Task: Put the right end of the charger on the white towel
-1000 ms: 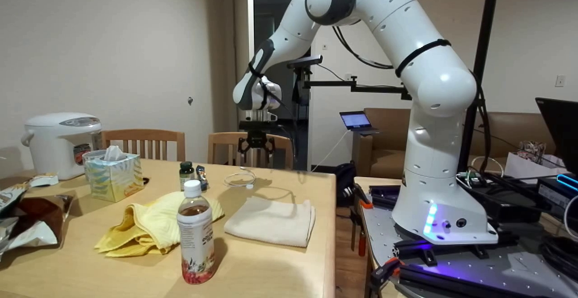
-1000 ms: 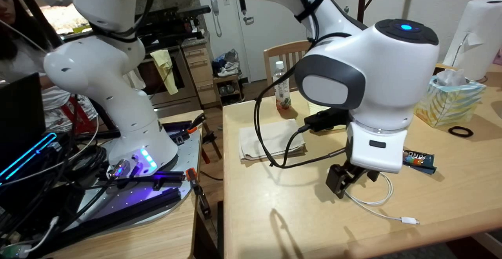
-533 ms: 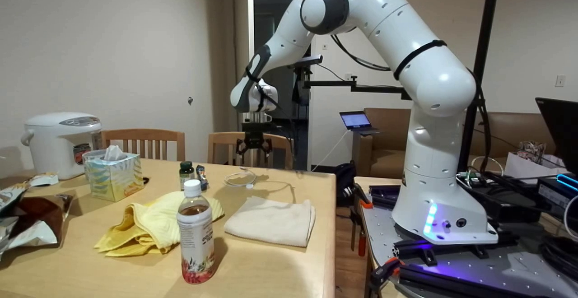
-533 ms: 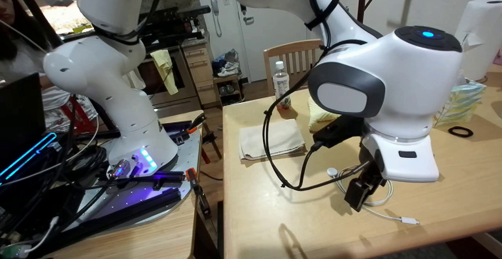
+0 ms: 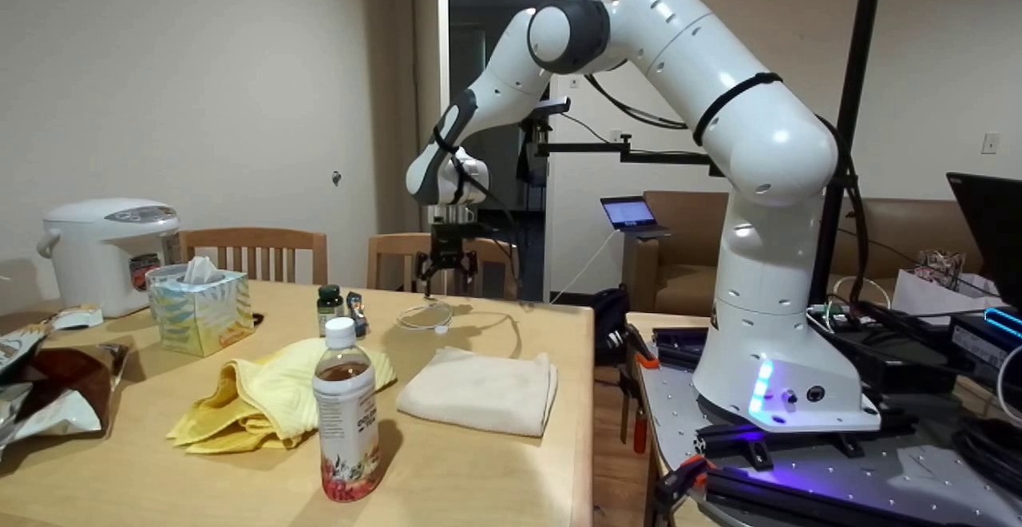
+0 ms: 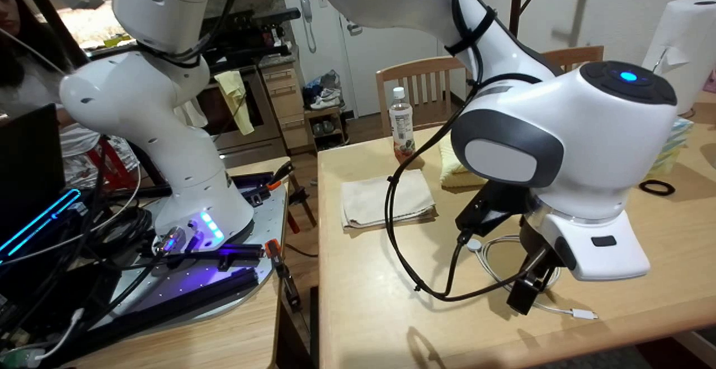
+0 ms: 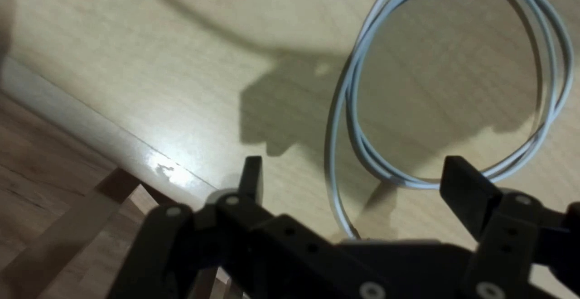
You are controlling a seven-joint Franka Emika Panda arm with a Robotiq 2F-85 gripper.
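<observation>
White cloth towel (image 5: 479, 391), glossy wood table (image 7: 181, 104)

No word, brand or number can be read. The drink bottle (image 5: 345, 415) has a printed label (image 5: 339, 403) in both exterior views: fine dark lines and, in an exterior view, larger letters (image 5: 366, 423) turned sideways, too blurred to spell. There, behind the drink bottle, a green bottle (image 5: 330, 309) wears a pale label (image 5: 327, 317), its print illegible. Well behind the drink bottle and to the left, a water boiler (image 5: 104, 255) bears a dark and red sticker (image 5: 146, 269); well behind and to the right, a laptop (image 5: 636, 219) has a lit screen (image 5: 627, 211). Both are too small to read.
</observation>
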